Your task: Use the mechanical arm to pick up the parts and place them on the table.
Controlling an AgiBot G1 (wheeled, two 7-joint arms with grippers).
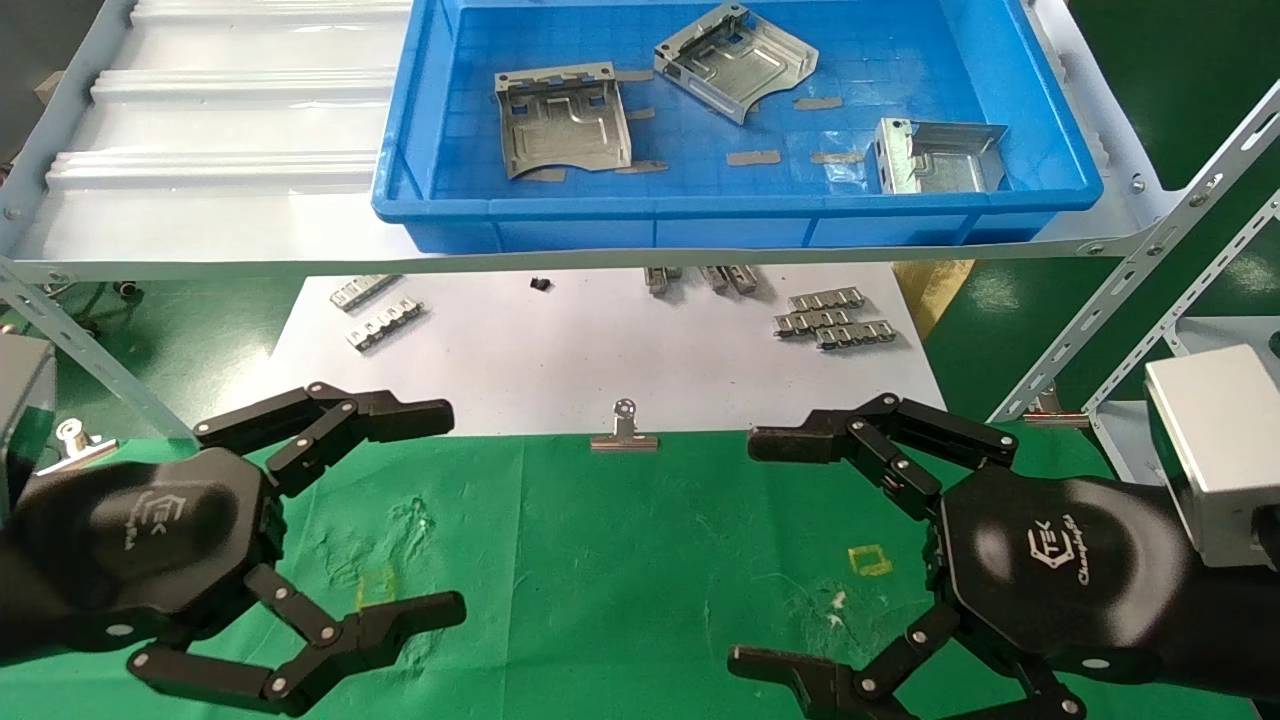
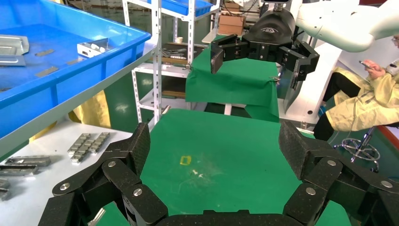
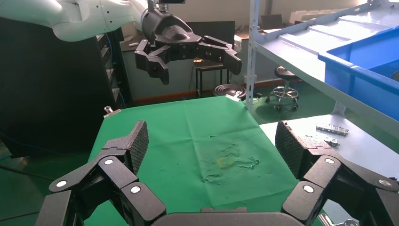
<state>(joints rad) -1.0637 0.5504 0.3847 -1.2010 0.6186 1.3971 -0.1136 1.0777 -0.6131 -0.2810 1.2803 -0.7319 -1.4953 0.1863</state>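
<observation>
Three silver sheet-metal parts lie in the blue bin on the shelf: one at the left, one in the middle at the back, one at the right. The green table lies below, in front of me. My left gripper hovers over its left side, open and empty. My right gripper hovers over its right side, open and empty. Each wrist view shows its own open gripper, the left and the right, over bare green cloth. Both grippers are well short of the bin.
The blue bin sits on a pale grey ribbed shelf. A white sheet under it carries narrow metal strips. A binder clip holds the cloth edge. Slanted shelf struts stand at the right. Yellow marks show on the cloth.
</observation>
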